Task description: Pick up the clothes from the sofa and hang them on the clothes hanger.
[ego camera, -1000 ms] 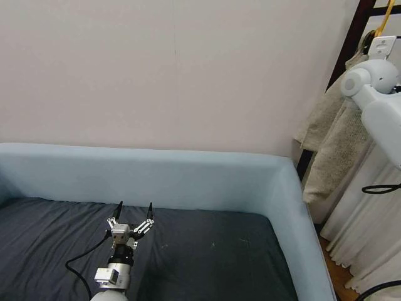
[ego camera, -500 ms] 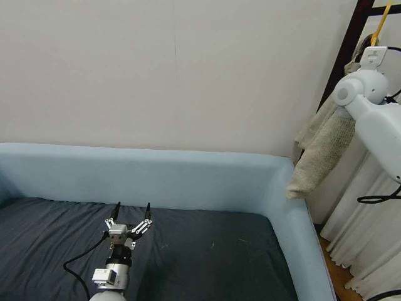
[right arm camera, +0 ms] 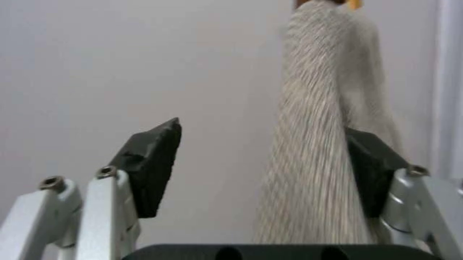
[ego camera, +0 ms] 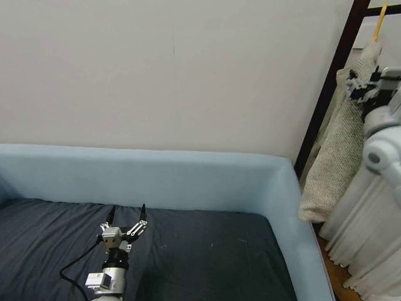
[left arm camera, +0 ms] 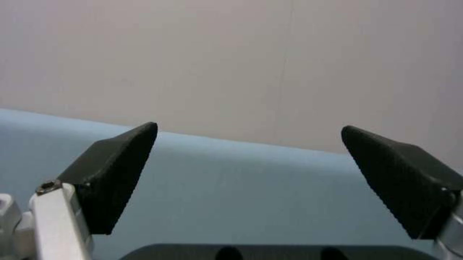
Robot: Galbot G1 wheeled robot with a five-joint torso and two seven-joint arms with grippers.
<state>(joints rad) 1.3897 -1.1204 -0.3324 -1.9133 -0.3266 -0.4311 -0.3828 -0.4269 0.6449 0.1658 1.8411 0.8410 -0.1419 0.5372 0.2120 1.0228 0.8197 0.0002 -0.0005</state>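
right end effector (right arm camera: 261,135): spread, sweater (right arm camera: 318,162) between fingers (right arm camera: 153,162) | left end effector (ego camera: 128,212): above sofa (ego camera: 188,179)

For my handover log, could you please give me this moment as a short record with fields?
Left gripper: open, low over the dark sofa seat, holding nothing.
Right gripper: open, raised by the dark rack post, fingers either side of the knitted garment.
Garment: hanging beside that post, top at a yellow hanger.
Sofa: light blue, no clothes visible on it.
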